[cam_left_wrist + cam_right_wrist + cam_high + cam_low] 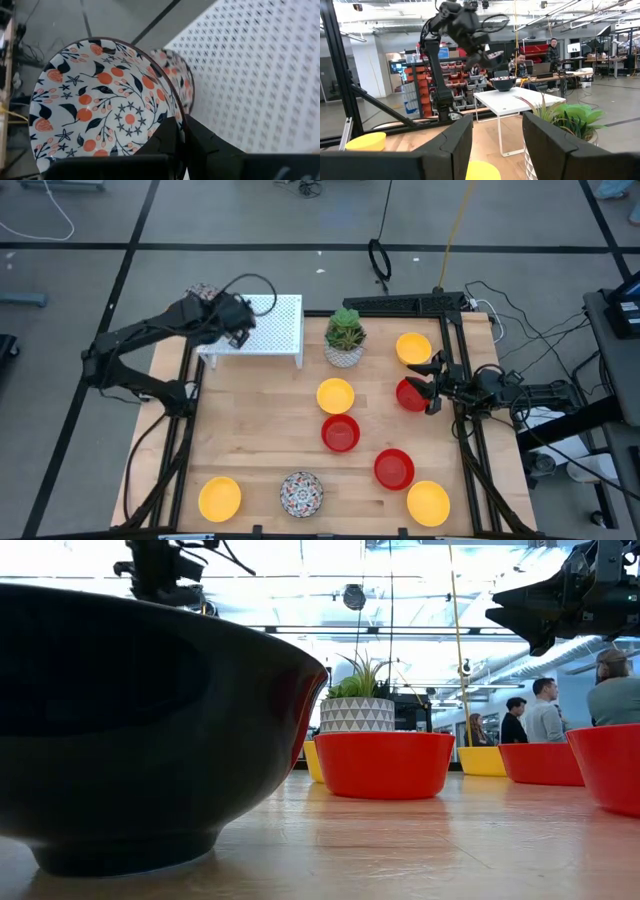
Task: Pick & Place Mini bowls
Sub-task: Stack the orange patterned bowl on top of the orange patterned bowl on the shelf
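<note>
Lower centre of the high view lies one patterned bowl [301, 493], with plain bowls scattered above it. Mid-right, the right gripper [431, 383] hangs spread, empty. Upper left, the left gripper [238, 323] pinches a patterned bowl's [102, 105] rim over the white rack [268, 330], seemingly beside another.

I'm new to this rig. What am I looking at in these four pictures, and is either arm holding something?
Two dark robot arms work at a wooden table. One picture looks down from overhead, one looks level across the tabletop, and two come from cameras on the wrists. The left gripper, over the white perforated shelf, is shut on the rim of a patterned bowl; a second patterned bowl sits behind it. The right gripper is open, empty, near a red bowl. Yellow, red and patterned mini bowls and a potted plant are spread over the table.
</note>
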You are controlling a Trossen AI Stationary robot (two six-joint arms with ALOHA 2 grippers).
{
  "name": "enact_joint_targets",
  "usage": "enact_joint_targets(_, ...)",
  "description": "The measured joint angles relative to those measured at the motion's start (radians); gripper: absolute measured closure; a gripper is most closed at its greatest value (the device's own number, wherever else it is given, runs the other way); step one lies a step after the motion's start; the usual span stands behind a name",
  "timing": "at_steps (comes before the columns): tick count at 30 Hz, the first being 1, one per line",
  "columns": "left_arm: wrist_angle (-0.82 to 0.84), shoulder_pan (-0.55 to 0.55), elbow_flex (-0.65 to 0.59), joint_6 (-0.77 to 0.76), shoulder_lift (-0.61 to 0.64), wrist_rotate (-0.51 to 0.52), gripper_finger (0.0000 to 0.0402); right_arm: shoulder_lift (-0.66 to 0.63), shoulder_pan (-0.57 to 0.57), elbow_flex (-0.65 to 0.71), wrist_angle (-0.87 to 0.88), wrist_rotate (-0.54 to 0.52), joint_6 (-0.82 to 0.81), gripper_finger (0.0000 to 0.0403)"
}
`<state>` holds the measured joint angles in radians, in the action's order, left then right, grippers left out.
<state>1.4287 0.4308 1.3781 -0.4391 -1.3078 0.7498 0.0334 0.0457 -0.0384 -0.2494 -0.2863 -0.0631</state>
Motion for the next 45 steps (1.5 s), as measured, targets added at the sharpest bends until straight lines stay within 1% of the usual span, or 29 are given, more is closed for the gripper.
enact_joint_targets(2,-0.057,0.048,0.0,0.043,-0.011,-0.026,0.0386,0.0,0.0,0.0,0.0,0.0,0.0,0.0243)
enact_joint_targets(5,-0.098,0.096,0.0,0.087,-0.034,-0.059,0.038,0.0,0.0,0.0,0.0,0.0,0.0,0.0243)
enact_joint_targets(12,-0.11,0.151,0.0,0.105,-0.093,-0.102,0.0382,0.0,0.0,0.0,0.0,0.0,0.0,0.0243)
enact_joint_targets(23,-0.11,0.181,0.0,0.104,-0.161,-0.122,0.0377,0.0,0.0,0.0,0.0,0.0,0.0,0.0243)
enact_joint_targets(34,-0.113,0.204,0.0,0.098,-0.164,-0.148,0.0376,0.0,0.0,0.0,0.0,0.0,0.0,0.0243)
enact_joint_targets(45,-0.116,0.245,0.0,0.116,-0.164,-0.151,0.0375,0.0,0.0,0.0,0.0,0.0,0.0,0.0243)
